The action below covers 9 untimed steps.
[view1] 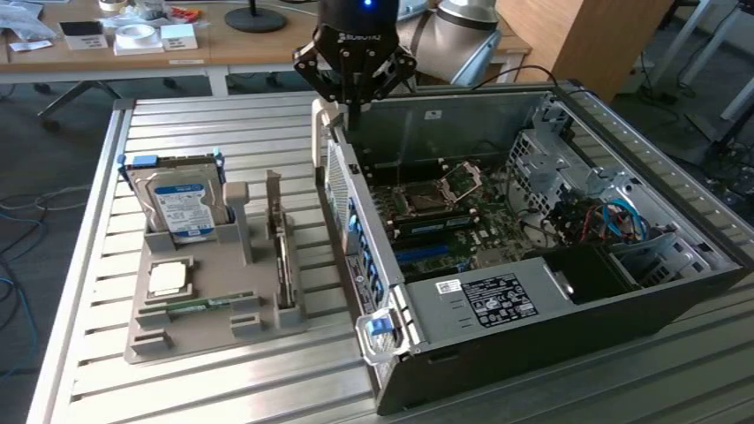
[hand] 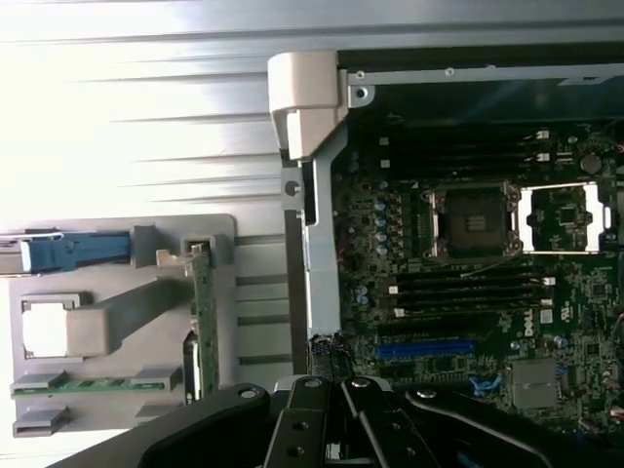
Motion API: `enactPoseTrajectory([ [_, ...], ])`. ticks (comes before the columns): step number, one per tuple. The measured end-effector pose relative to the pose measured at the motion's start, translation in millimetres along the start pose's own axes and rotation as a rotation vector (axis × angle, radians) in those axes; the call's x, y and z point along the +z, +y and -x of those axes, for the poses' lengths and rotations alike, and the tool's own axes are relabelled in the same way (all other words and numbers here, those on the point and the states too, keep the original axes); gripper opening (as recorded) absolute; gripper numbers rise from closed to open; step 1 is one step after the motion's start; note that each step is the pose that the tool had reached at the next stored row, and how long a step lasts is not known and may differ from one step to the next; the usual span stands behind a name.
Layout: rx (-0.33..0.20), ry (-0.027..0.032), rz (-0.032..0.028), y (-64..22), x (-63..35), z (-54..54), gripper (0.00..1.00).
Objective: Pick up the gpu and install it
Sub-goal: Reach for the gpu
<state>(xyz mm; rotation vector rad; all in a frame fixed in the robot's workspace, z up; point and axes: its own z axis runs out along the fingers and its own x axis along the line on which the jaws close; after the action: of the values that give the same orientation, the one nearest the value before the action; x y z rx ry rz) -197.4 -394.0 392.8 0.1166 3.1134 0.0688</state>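
The gpu [view1: 279, 244] stands on edge in a slot of the grey holder [view1: 189, 340], a thin card with a tan-brown edge. In the wrist view the gpu [hand: 203, 317] shows edge-on in the holder [hand: 117, 331], at its right side. My gripper [view1: 351, 95] hangs above the far corner of the open computer case [view1: 542, 300], well apart from the gpu, shut with nothing in it. Its black fingers [hand: 314, 419] meet over the case wall in the wrist view. The motherboard [view1: 454, 221] lies exposed inside, with a blue slot [hand: 424, 347].
A silver hard drive [view1: 183, 201] with a blue-white label stands at the holder's far end. A small square chip [view1: 169, 278] and a narrow green memory stick [view1: 200, 306] lie on the holder. A wooden desk [view1: 141, 49] with clutter stands behind the slatted metal table [view1: 236, 389].
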Motion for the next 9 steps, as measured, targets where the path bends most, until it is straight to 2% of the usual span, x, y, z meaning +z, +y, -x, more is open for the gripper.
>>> enactPoseTrajectory([
  [9, 0.0, -0.0001, 0.0, 2.4, -0.3, -22.9, 0.11],
])
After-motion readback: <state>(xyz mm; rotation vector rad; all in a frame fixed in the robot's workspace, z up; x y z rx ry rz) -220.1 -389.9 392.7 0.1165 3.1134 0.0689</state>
